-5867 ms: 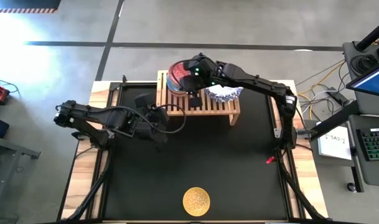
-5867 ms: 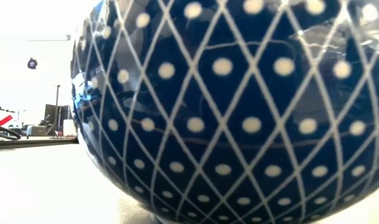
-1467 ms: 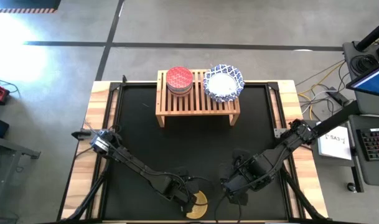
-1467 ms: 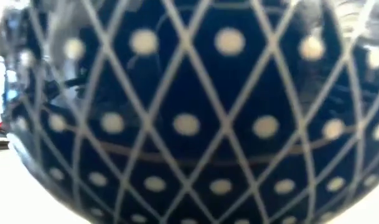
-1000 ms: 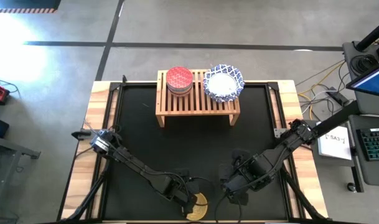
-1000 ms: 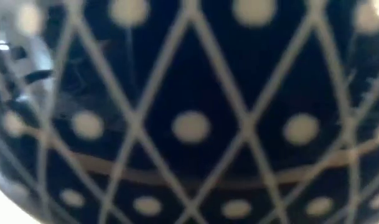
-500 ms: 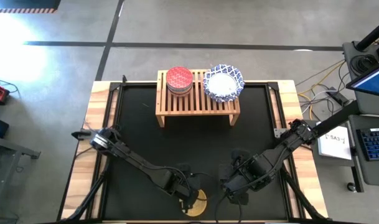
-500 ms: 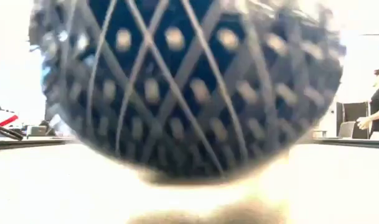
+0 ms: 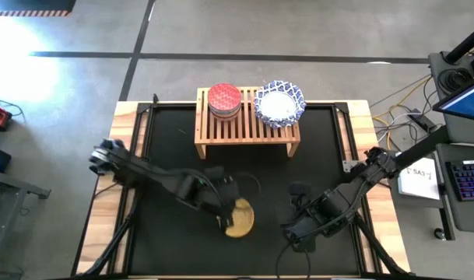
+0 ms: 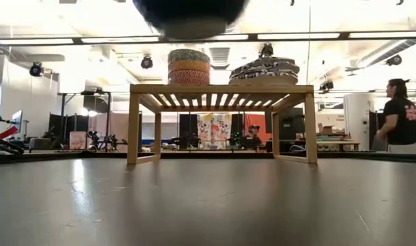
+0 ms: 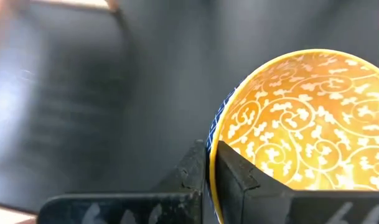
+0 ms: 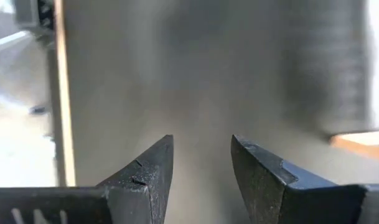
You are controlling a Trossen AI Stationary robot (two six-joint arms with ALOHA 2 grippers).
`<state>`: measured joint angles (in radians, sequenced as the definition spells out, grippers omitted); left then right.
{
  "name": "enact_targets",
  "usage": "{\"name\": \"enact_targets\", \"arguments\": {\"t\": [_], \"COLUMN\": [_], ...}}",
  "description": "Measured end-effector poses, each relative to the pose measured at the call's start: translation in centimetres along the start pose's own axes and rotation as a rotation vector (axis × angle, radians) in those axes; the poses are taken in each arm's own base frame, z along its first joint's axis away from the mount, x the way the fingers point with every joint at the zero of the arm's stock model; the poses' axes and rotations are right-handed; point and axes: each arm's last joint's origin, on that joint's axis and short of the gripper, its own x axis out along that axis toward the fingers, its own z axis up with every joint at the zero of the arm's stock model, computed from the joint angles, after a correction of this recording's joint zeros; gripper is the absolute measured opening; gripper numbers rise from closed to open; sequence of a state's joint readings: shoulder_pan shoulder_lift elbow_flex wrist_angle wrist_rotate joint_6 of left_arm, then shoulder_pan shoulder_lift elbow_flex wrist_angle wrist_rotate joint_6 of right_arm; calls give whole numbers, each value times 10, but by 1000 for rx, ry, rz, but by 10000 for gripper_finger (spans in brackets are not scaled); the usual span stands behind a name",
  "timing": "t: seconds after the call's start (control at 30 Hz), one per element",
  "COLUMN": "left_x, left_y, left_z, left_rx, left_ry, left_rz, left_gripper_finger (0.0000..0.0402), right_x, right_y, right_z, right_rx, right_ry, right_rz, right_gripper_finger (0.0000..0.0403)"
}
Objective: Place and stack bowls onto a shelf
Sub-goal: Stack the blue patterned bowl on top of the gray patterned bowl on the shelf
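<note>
Aloft, unlettered yellow bowl (image 9: 239,217) in left gripper (image 9: 223,215).

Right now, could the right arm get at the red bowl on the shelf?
Probably yes. The right gripper is open and empty, and nothing stands between it and the red bowl on the shelf, though it waits far off.

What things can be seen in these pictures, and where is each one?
Shelf: one, light wood with slats, at the far middle of the mat.
Red bowl stack: one stack, red on top, on the shelf's left part; number of bowls unclear.
White bowl stack: one stack, white with blue patterned rim, on the shelf's right part.
Yellow bowl: one, yellow inside, blue outside, lifted above the mat in front of the shelf.
Mat: one, black, covering the table.
Person: one, dark shirt, in the room behind.
Left tool: shut on the yellow bowl's rim.
Right tool: open, empty, low over the mat's near right.
</note>
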<state>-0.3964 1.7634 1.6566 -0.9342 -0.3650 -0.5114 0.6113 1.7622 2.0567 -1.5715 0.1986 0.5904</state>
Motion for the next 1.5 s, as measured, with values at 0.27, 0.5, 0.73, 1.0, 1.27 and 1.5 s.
{"name": "enact_targets", "arguments": {"t": [0.27, 0.5, 0.73, 1.0, 1.27, 1.5], "left_x": [-95, -129, -126, -107, -82, -72], "left_y": [79, 153, 221, 290, 315, 327], "left_z": [18, 25, 42, 41, 49, 47], "left_rx": [-140, -248, -281, -399, -392, -411], "left_ry": [-287, -404, -466, -402, -396, -358], "left_rz": [144, 335, 381, 446, 452, 469], "left_gripper_finger": [0, 0, 0, 0, 4, 7], "right_x": [-20, -29, -26, -5, 25, 49], "right_y": [-16, -40, -75, -101, -110, -111], "right_z": [-5, -5, -20, -47, -66, -81], "right_rx": [-79, -119, -72, 4, -9, -1], "right_ry": [-119, -204, -226, -319, -353, -335], "right_rz": [-95, -105, -125, -34, 24, 34], "right_gripper_finger": [151, 150, 151, 151, 151, 150]}}
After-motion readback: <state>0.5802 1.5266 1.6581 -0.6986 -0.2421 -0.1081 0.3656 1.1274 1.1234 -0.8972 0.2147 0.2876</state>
